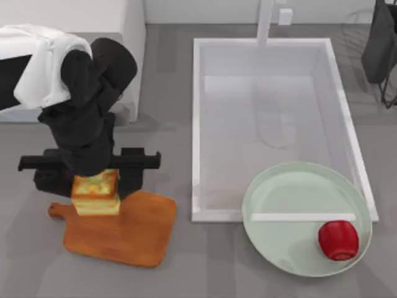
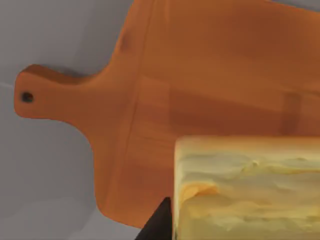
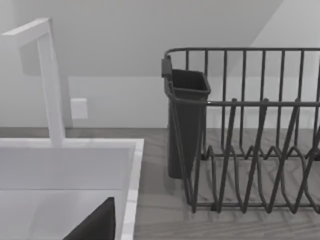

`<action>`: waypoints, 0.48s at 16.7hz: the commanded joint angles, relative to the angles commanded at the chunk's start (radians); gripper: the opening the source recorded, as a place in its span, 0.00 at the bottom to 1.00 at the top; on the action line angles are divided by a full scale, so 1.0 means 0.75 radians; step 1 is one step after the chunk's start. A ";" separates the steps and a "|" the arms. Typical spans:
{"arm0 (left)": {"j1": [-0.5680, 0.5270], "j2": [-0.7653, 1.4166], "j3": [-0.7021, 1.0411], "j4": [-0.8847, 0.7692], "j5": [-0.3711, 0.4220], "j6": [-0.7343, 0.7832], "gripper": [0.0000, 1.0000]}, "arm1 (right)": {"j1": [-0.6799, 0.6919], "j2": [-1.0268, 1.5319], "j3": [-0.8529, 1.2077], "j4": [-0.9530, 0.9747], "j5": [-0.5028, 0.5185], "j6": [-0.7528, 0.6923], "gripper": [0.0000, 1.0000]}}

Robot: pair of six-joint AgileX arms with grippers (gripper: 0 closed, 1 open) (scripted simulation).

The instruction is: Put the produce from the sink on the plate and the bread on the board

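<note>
The bread (image 1: 95, 194), a thick stack of golden toast, is between the fingers of my left gripper (image 1: 93, 183), which is shut on it above the handle end of the orange-brown board (image 1: 124, 233). In the left wrist view the bread (image 2: 250, 190) hangs close over the board (image 2: 200, 85), with one dark fingertip (image 2: 161, 224) against its side. The red produce (image 1: 338, 239) lies on the pale green plate (image 1: 291, 205), near its right rim. The plate overlaps the near right corner of the sink (image 1: 197, 124). My right arm (image 1: 379, 49) is parked at the far right.
A white faucet (image 1: 265, 22) stands at the sink's back edge. A dark wire dish rack (image 3: 250, 140) with a dark cutlery holder (image 3: 187, 120) sits to the right of the sink. A white block (image 1: 133, 37) stands at the back left.
</note>
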 joint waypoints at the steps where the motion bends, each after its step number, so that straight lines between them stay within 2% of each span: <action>1: 0.000 0.000 0.000 0.000 0.000 0.000 0.00 | 0.000 0.000 0.000 0.000 0.000 0.000 1.00; 8: 0.005 0.015 -0.025 0.044 0.001 0.005 0.00 | 0.000 0.000 0.000 0.000 0.000 0.000 1.00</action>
